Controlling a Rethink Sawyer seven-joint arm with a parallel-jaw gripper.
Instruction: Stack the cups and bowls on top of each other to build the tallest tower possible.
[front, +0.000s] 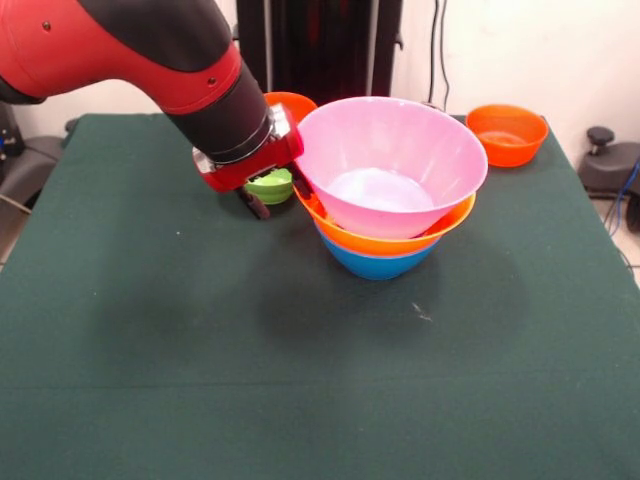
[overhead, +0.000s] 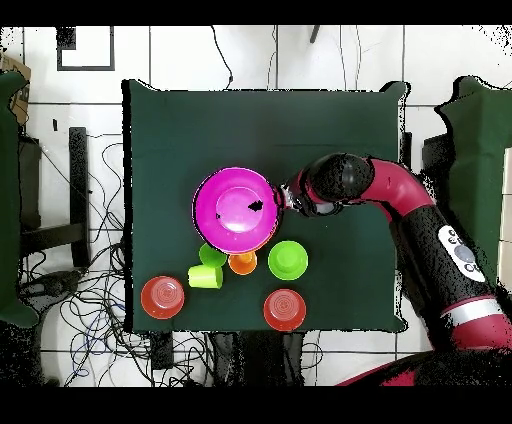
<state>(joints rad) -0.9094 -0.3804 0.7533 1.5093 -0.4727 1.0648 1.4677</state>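
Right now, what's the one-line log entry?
gripper: at rim of large glossy pink plastic bowl | tower: pink over yellow-orange over blue

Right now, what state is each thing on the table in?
tower: pink bowl nested in orange, blue lowest, upright.
tool: at the tower's rim; open.
small orange bowl: upright, alone.
green bowl: upright, empty.
lime-yellow cup: on its side.
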